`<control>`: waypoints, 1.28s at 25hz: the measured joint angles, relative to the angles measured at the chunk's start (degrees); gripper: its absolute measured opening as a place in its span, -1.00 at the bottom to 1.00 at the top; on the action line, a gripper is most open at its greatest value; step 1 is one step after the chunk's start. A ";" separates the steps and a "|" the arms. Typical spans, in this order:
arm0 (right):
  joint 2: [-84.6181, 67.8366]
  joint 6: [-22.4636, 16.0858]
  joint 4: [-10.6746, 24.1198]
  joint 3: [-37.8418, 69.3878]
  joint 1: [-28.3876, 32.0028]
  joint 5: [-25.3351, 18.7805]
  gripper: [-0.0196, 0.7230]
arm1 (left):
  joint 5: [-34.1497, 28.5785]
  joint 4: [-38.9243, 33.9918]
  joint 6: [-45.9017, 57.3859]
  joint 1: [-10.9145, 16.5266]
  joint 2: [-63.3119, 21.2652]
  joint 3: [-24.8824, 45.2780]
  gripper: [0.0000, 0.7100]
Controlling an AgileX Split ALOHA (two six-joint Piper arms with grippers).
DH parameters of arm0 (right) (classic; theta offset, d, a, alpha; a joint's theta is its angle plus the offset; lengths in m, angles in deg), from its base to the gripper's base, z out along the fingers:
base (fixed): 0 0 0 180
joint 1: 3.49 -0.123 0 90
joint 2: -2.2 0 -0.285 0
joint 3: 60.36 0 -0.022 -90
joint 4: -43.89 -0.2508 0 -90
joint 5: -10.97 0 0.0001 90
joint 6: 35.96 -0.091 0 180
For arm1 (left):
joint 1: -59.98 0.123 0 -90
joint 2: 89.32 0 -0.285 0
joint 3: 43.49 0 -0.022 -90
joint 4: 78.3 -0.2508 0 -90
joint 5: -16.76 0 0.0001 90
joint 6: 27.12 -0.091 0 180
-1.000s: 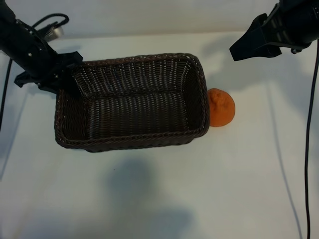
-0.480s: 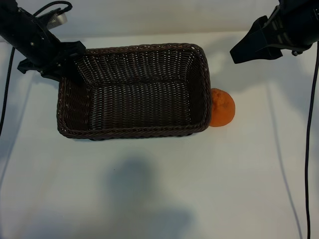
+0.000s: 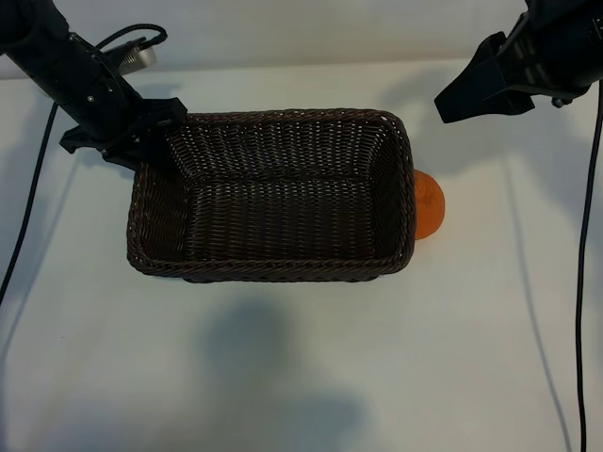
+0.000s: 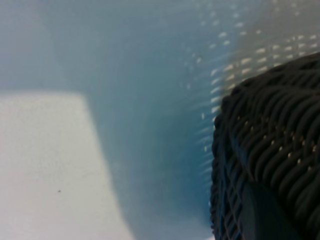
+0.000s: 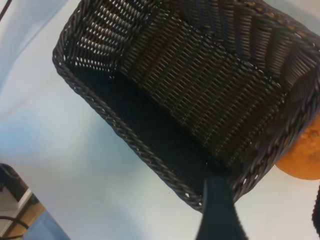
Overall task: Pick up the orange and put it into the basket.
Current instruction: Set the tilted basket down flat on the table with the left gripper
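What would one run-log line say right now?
left gripper: gripping basket corner | orange: outside, touching basket | right gripper: open, above

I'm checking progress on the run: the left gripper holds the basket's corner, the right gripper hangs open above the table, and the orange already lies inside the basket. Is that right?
Not quite. The orange is not inside the basket; it lies on the table outside, against the basket's right-hand wall, as the exterior view shows. The rest stands: the left gripper holds the basket's corner and the right gripper hangs open above the table.
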 joint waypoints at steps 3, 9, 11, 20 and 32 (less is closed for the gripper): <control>0.00 0.00 0.00 0.00 0.00 0.00 0.25 | 0.00 0.05 0.40 0.00 0.26 0.00 -0.51; 0.00 0.00 0.00 0.00 0.00 0.00 0.25 | 0.00 0.05 0.51 0.00 0.26 0.00 -0.51; 0.00 0.00 0.00 0.00 0.00 0.05 0.25 | 0.00 0.05 0.51 0.00 0.26 0.00 -0.51; 0.00 0.00 0.00 0.00 0.00 0.11 0.25 | 0.00 -0.30 0.82 0.00 0.26 0.00 -0.51; 0.00 0.00 0.00 0.00 0.00 0.17 0.25 | 0.00 -0.24 1.85 0.00 0.26 0.00 -0.32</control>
